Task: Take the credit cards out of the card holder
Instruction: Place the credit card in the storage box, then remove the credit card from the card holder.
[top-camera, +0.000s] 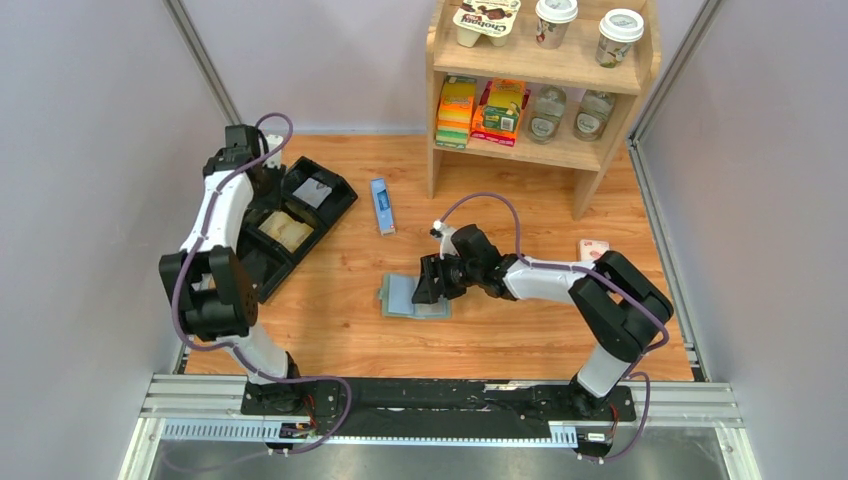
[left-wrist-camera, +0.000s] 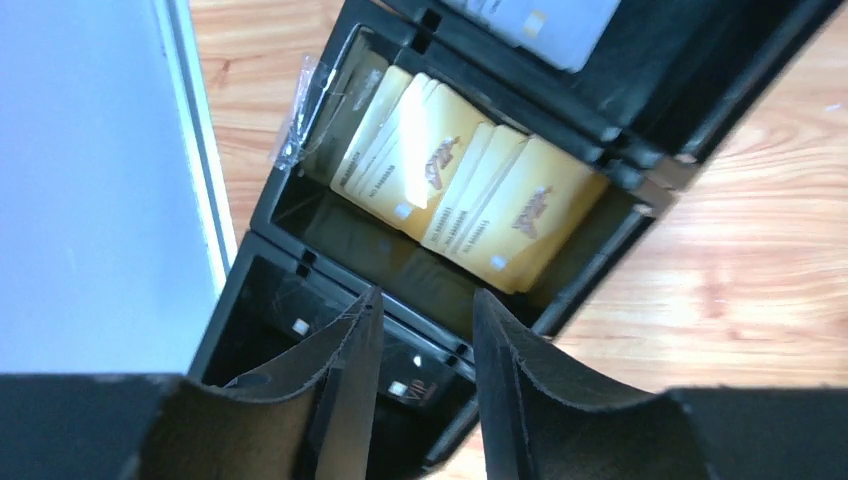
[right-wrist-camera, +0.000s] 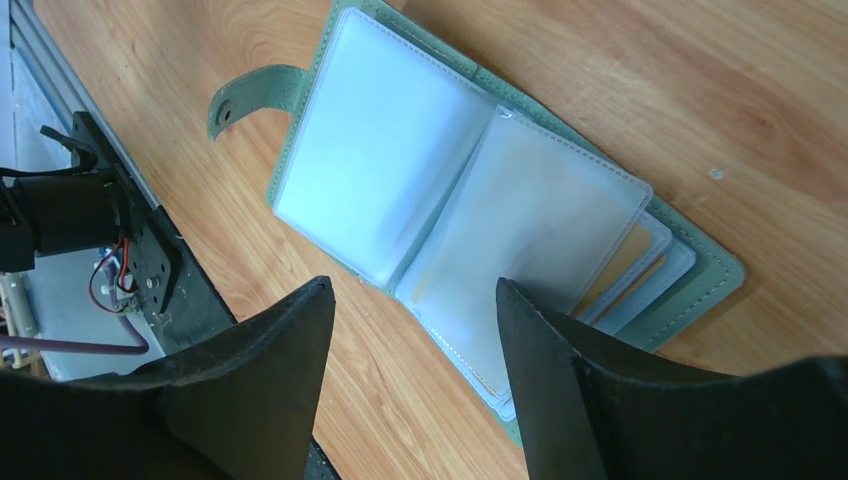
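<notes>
Both pincers are open and empty. The right gripper (right-wrist-camera: 410, 295) hangs over the card holder (right-wrist-camera: 385, 175), the left gripper (left-wrist-camera: 425, 305) near credit cards (left-wrist-camera: 470, 185).

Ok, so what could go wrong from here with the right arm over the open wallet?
The open right tool may pinch a clear pocket page instead of the golden card sliver, dragging the unpinned sage-green bifold card holder. The left tool hangs over the black compartmented tray, too far to steady it.
</notes>
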